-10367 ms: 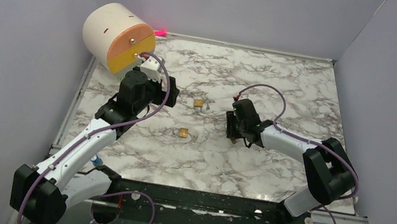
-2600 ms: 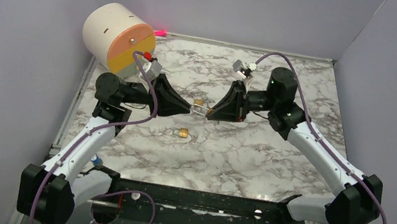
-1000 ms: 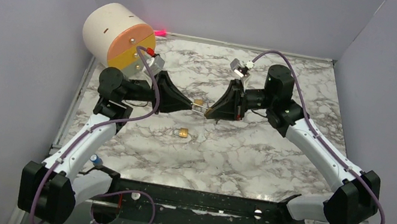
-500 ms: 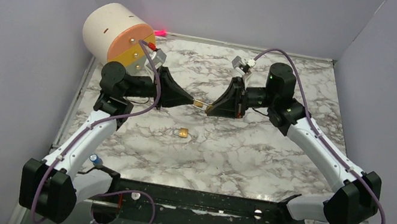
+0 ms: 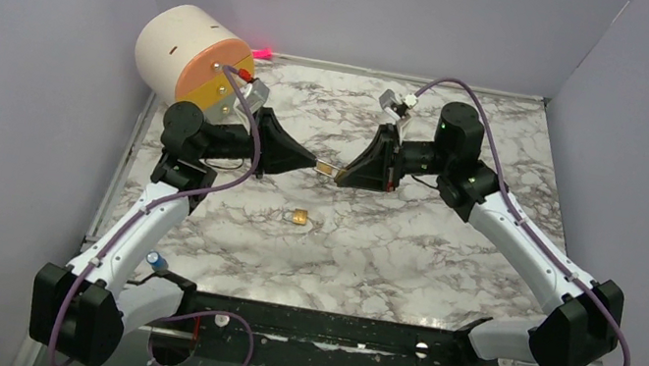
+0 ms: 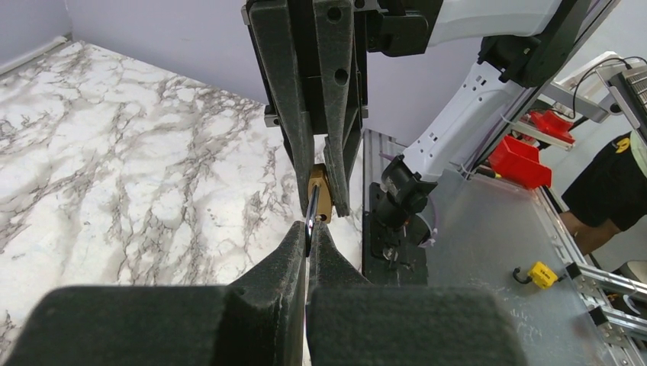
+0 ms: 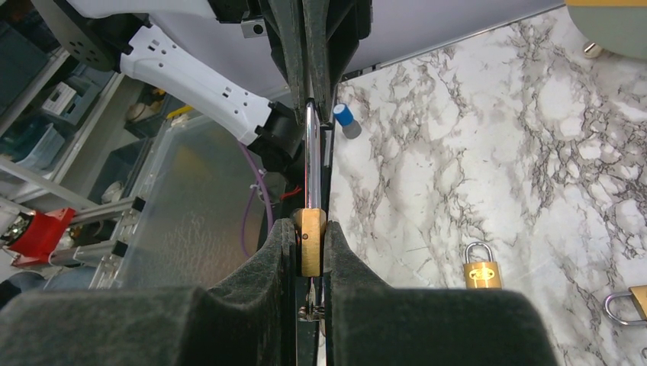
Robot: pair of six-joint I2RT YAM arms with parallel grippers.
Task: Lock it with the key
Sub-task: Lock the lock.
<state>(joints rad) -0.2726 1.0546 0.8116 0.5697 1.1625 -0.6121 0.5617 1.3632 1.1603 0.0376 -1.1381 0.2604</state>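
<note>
Above the surface (image 5: 408,257) centre: right jaws at 3 o'clock clamp the padlock (image 7: 310,242) body, left jaws at 9 pinch its shackle (image 7: 309,152) — opposed, likely to press it home.

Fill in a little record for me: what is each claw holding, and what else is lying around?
right gripper: shut on a brass padlock
left gripper: shut on that padlock's shackle
position: the padlock is raised off the marble table, between the two arms
spare padlock: lying on the table, untouched
drum: far left corner, orange and yellow face towards the arms
</note>
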